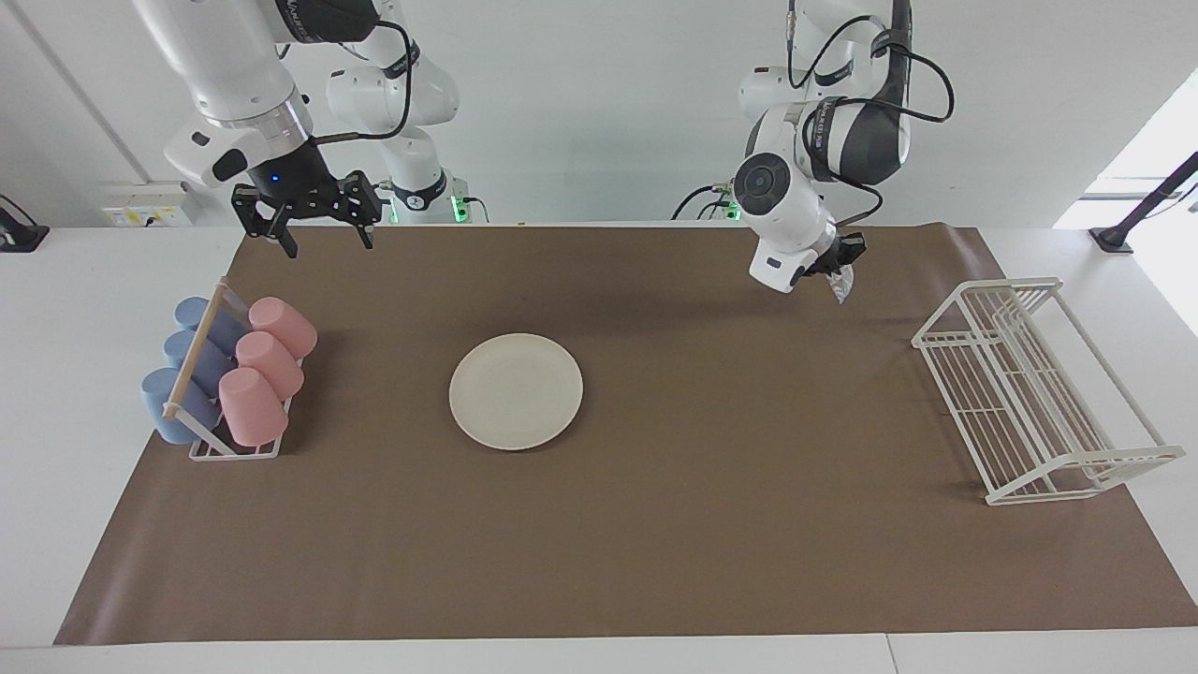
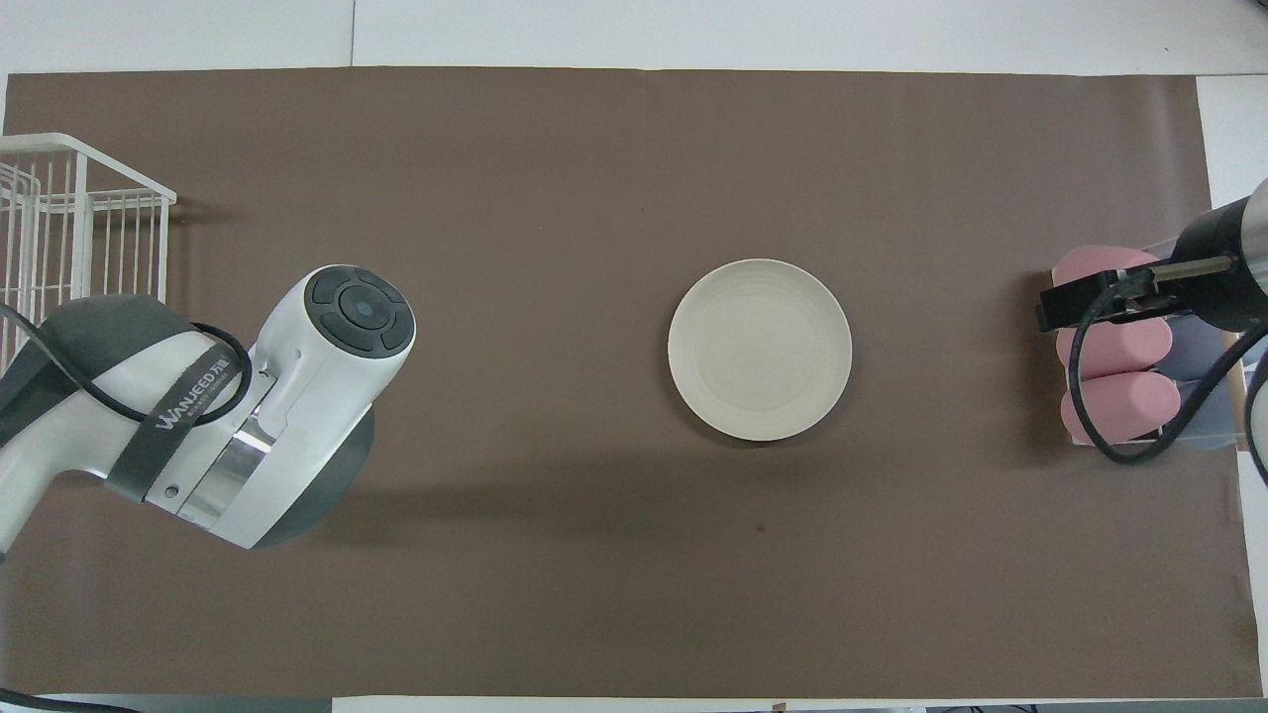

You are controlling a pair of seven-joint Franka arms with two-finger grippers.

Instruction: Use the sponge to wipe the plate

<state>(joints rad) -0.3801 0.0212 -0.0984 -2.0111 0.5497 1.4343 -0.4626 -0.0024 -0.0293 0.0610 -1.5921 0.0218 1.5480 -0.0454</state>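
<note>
The cream-white plate lies flat in the middle of the brown mat, with nothing on it. My left gripper hangs over the mat toward the left arm's end, well away from the plate. It is shut on the silvery sponge, of which only a small crumpled piece shows below the wrist. In the overhead view the left arm's wrist hides both that gripper and the sponge. My right gripper stands open and empty, raised over the cup rack's end of the mat.
A rack of pink and blue cups stands at the right arm's end. A white wire dish rack stands at the left arm's end, close to the left arm.
</note>
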